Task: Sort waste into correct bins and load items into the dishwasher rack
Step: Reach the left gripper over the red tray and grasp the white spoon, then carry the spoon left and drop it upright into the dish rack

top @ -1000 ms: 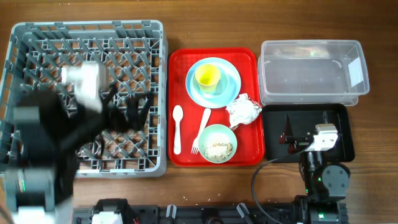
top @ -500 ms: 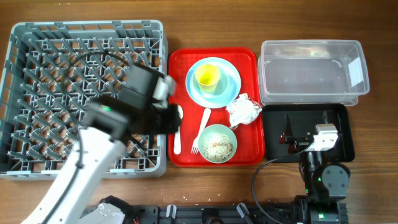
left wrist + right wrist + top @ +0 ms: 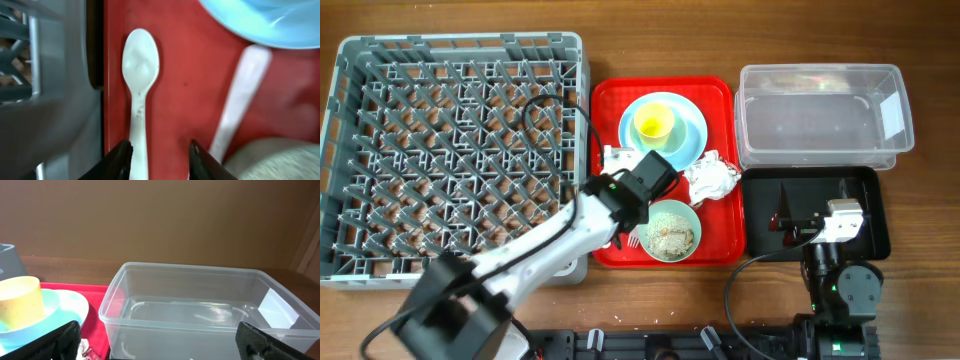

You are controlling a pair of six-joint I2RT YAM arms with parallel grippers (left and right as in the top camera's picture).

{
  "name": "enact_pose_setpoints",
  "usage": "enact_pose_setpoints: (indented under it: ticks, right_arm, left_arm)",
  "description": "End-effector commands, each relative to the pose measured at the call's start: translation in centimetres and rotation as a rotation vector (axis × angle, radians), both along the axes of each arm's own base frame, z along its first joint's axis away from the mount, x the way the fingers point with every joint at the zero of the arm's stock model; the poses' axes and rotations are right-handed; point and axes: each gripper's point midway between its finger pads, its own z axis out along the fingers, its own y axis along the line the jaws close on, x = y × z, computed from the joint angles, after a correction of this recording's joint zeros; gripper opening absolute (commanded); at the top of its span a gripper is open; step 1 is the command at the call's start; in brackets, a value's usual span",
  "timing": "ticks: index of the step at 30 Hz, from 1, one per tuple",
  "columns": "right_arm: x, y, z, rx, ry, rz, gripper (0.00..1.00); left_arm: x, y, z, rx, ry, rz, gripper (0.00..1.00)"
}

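Wood-grain tabletop (image 3: 920, 290) carries everything. Just to the left of the left pincer (image 3: 160, 151) sits the grey dishwasher rack (image 3: 460, 42). In the left wrist view its wall runs just outside the left finger. The left arm (image 3: 550, 245) stretches from the near-left corner, across the rack's corner, onto the red tray (image 3: 720, 100).

The left pincer stands parted at a moderate width and grips nothing. Its 2 dark fingers (image 3: 122, 152) straddle the handle of the white spoon (image 3: 141, 60). The handle passes close by the left finger, and I cannot tell whether they touch. The spoon's bowl lies ahead of the pincer, flat on the red tray. Just outside the right finger the white fork (image 3: 240, 100) lies slanted and blurred.

Ahead and to the right of this pincer is the light blue plate (image 3: 692, 135), with the yellow cup (image 3: 654, 123) upright on it. Close on the pincer's right sits the mint green bowl (image 3: 696, 222), with whitish crumbs (image 3: 668, 238) inside. Farther right, between plate and bowl, lies the crumpled paper wad (image 3: 712, 178).

The right pincer (image 3: 160, 347) is spread wide and empty. Its 2 fingers (image 3: 62, 337) show only at the lower corners of the right wrist view. It hangs over the black tray (image 3: 760, 240). Directly ahead of it stands the clear tub (image 3: 820, 70), and the cup and plate are ahead to its left.
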Motion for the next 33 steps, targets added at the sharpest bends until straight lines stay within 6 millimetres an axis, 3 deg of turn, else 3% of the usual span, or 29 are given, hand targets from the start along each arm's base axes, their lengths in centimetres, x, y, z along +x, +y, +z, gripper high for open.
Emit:
enact_pose_setpoints:
  ticks: [1,7,18,22,26,29,33]
  right_arm:
    - [0.0,0.4,0.0,-0.013,-0.002,0.022,1.00]
    - [0.0,0.4,0.0,-0.013,-0.002,0.022,1.00]
    - [0.0,0.4,0.0,-0.013,-0.002,0.022,1.00]
    - [0.0,0.4,0.0,-0.013,-0.002,0.022,1.00]
    - [0.0,0.4,0.0,-0.013,-0.002,0.022,1.00]
    - [0.0,0.4,0.0,-0.013,-0.002,0.022,1.00]
    - [0.0,0.4,0.0,-0.013,-0.002,0.022,1.00]
  left_arm:
    - [0.3,0.9,-2.5,0.089,0.013,0.017,0.37]
    - [0.8,2.1,-4.2,0.121,0.050,0.056,0.32]
    - [-0.2,2.0,-6.5,0.064,0.068,0.049,0.26]
    - [-0.5,0.3,-6.7,0.017,0.089,-0.032,0.24]
    - [-0.5,-0.4,-6.7,0.005,0.083,-0.056,0.08]
    - [0.3,-0.5,-5.9,0.007,0.048,-0.057,0.04]
    - [2.7,-1.0,-1.0,0.003,-0.082,-0.037,0.04]
